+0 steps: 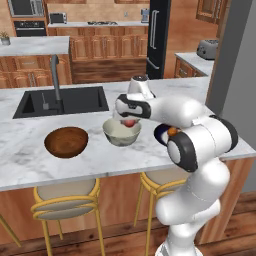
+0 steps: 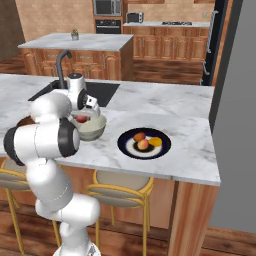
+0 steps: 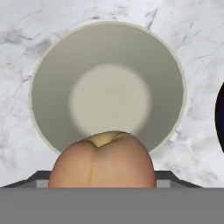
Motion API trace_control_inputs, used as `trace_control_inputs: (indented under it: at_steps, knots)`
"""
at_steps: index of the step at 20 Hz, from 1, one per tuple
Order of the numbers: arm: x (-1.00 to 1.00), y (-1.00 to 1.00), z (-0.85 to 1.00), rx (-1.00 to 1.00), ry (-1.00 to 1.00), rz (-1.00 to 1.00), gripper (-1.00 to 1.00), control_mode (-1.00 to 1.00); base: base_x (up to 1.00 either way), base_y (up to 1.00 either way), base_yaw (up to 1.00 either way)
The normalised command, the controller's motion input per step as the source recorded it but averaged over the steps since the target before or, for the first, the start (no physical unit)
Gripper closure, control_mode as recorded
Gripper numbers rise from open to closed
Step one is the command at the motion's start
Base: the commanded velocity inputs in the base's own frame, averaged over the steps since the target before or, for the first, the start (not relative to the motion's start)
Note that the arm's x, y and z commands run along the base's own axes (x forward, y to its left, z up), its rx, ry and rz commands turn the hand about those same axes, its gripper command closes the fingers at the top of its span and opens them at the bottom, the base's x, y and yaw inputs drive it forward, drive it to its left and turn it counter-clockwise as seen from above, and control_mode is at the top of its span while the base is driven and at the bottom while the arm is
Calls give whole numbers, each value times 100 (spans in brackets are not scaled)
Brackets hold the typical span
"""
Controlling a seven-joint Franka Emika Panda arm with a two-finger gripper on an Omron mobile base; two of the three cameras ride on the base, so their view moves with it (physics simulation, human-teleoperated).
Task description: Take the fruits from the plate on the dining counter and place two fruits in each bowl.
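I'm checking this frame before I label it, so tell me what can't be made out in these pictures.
- Fingers: in the hand view the held fruit covers them.
- Wooden bowl: in the right base view the arm hides almost all of it.
- Plate: in the left base view the arm covers most of it; in the hand view the right edge cuts it off.
- Fruits on the plate: too small to name their kind.
- Cream bowl: nothing hidden, empty.

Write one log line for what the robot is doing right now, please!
gripper: shut on reddish fruit | position: above cream bowl, bowl empty | plate: three fruits left | wooden bowl: empty
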Motion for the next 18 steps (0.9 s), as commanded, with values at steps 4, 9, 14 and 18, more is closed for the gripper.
trace_control_inputs:
  at_steps: [4,9,14,18]
  knots:
    - [59,3,-36,0,0,0,100,-100,0,0,0]
    - [0,3,-85,-2,0,0,100,-100,0,0,0]
    - [0,5,-23,-3,-4,0,-100,-100,0,0,0]
    - [0,0,0,0,-1,0,-100,-100,0,0,0]
